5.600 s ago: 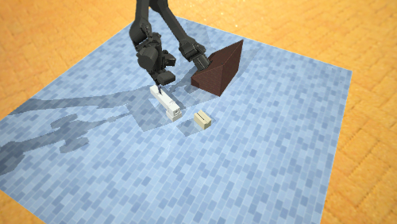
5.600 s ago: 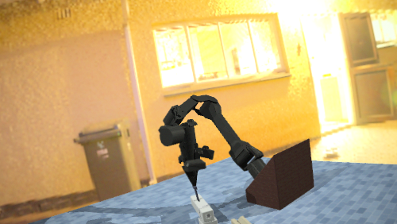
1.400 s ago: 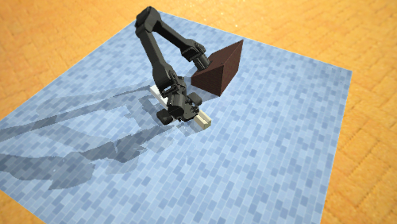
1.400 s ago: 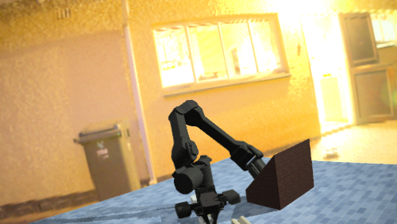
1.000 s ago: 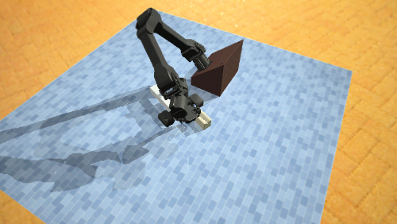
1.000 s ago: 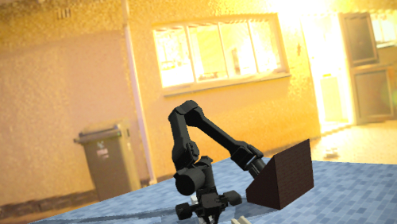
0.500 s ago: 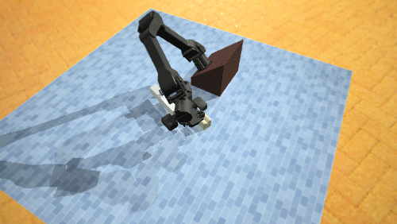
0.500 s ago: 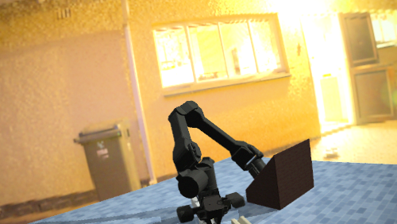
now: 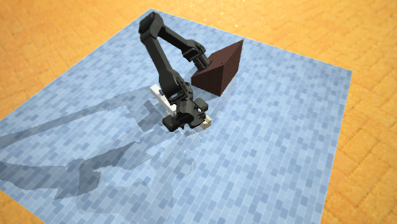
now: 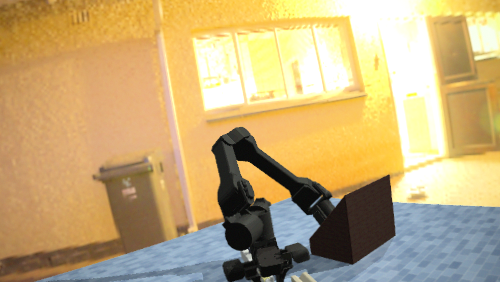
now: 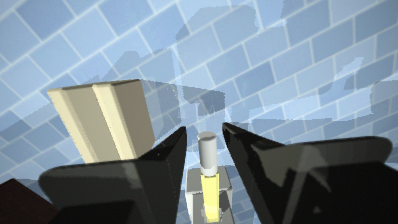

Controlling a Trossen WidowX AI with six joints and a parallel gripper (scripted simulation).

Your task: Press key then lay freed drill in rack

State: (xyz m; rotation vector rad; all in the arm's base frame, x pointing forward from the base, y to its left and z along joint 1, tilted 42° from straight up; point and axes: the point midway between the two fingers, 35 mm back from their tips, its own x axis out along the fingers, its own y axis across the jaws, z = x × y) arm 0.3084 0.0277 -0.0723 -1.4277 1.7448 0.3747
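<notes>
My gripper point(image 11: 204, 128) is partly open, with a finger on each side of the drill point(image 11: 207, 155) and a visible gap on both sides. The drill shows as a grey cylinder with a yellow length behind it. The yellow length runs back over the pale block point(image 11: 195, 185) point(image 9: 167, 104), a long bar in the top view. The rack point(image 11: 136, 112) point(image 9: 206, 122) point(image 10: 302, 278) is cream and grooved, and lies left of the fingers in the wrist view, with nothing in its visible groove. I cannot make out the key. The gripper body hides the fingertips in the top view.
A dark brown wedge point(image 9: 230, 71) point(image 10: 367, 225) point(image 11: 19, 205) stands at the arm's base, behind the rack in the top view. The arm point(image 9: 159, 61) point(image 10: 272, 170) arches up from it and down to the pale block. The blue tiled mat point(image 9: 258, 159) lies beneath.
</notes>
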